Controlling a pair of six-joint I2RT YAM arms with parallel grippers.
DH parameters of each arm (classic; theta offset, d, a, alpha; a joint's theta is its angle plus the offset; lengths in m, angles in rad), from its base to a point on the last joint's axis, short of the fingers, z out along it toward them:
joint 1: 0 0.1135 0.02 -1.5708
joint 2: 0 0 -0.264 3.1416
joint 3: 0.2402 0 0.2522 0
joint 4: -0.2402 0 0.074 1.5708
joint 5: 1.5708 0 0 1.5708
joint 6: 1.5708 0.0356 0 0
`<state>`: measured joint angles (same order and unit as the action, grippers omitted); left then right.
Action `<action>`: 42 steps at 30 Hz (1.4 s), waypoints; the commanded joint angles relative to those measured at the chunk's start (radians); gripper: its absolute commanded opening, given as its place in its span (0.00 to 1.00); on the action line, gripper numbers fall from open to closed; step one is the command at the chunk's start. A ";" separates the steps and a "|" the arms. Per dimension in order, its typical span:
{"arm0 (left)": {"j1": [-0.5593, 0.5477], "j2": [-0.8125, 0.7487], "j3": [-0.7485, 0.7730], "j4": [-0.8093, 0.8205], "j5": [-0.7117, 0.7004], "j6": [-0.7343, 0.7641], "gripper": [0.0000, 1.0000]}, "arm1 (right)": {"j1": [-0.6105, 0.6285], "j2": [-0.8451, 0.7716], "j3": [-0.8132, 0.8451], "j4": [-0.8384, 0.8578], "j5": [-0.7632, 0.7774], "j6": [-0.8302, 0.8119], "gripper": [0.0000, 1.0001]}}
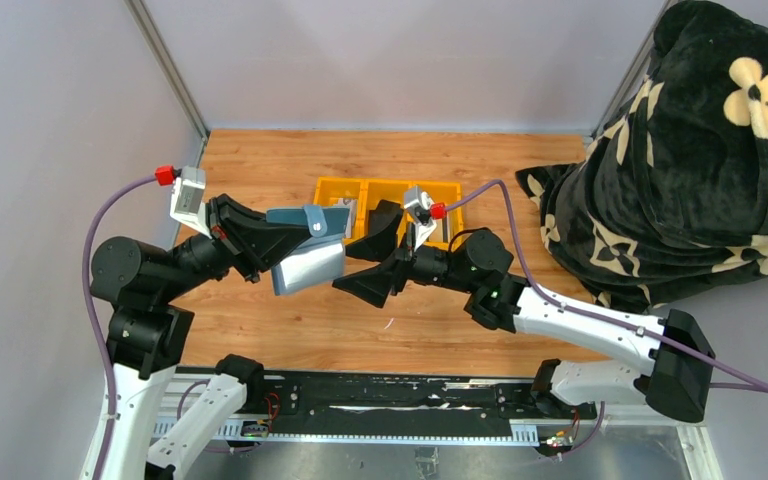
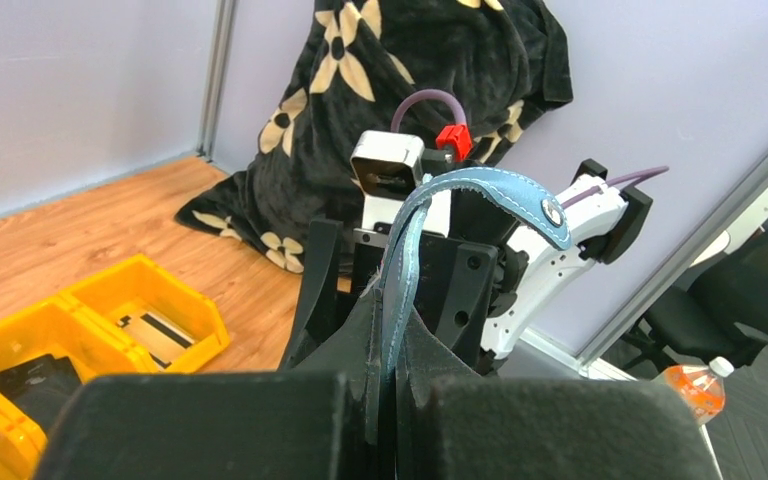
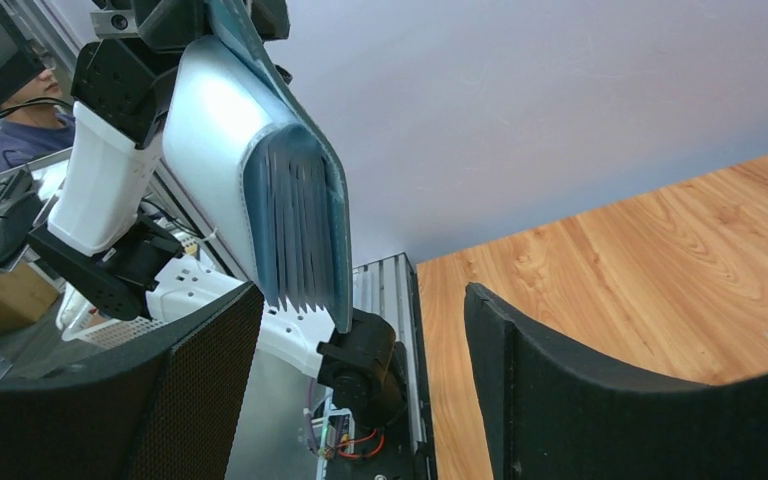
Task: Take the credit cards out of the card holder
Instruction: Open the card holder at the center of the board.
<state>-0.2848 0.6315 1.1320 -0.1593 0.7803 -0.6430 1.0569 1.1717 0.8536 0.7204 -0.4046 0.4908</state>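
Wood tabletop [image 1: 260, 170], grey walls [image 1: 410, 60]: your left gripper [image 1: 305, 240] pinches the card holder [image 1: 307, 268] aloft just before the yellow tray [image 1: 335, 187]; your right gripper [image 1: 365, 255] gapes beside it. Left wrist: strap [image 2: 480, 190] clamped, blanket [image 2: 360, 80] beyond the tray. Right wrist: jaws wide, holder ahead.

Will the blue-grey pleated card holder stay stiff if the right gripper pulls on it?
Likely not: the left gripper holds the blue-grey card holder by one end, so it may swing. Its pleated slots look soft, apt to splay.

leather-look card holder [image 1: 308, 266], smooth wood-grain table [image 1: 290, 160]
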 commanded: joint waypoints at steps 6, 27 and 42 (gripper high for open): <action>-0.003 0.009 0.051 0.023 -0.005 -0.024 0.00 | -0.013 0.055 0.052 0.114 -0.053 0.047 0.77; -0.004 -0.001 0.031 0.004 0.017 0.000 0.00 | -0.041 0.113 0.141 0.261 -0.063 0.200 0.78; -0.002 -0.001 0.012 -0.023 0.094 -0.003 0.00 | -0.041 0.152 0.169 0.401 -0.064 0.271 0.80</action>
<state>-0.2848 0.6376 1.1496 -0.1825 0.8288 -0.6388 1.0271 1.3182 0.9810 1.0351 -0.4641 0.7284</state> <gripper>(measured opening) 0.026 0.800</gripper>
